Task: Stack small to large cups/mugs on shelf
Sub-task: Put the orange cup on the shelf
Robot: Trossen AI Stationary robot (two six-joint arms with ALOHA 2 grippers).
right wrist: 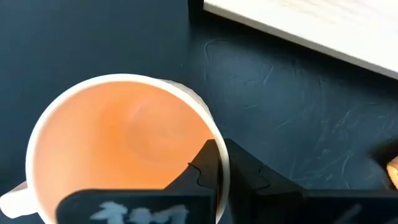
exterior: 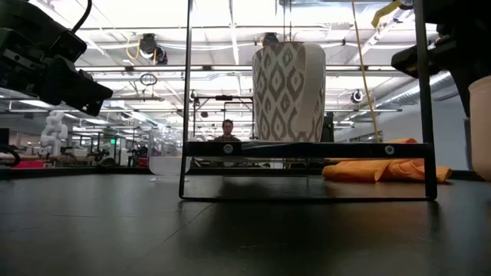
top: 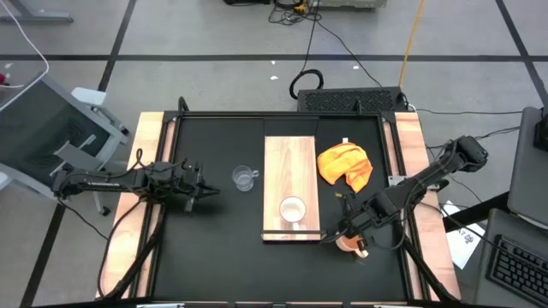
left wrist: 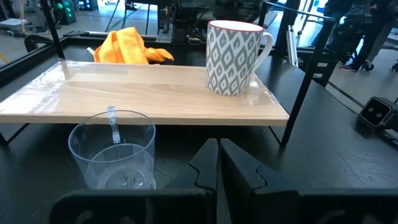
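Beside the shelf (top: pixel 291 184), the right gripper (right wrist: pixel 219 163) had its jaws clamped on the orange mug's (right wrist: pixel 118 146) rim; the left gripper's (left wrist: pixel 219 163) jaws were closed, empty.

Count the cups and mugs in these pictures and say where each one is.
3. The patterned white mug stands on the shelf; the clear glass cup on the table left of it; the orange mug at the right claw, off the shelf's corner.

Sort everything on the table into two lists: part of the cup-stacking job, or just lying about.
Job: patterned mug on the shelf; clear glass cup beside the shelf; orange mug, right gripper shut on its rim.
Lying about: orange cloth.
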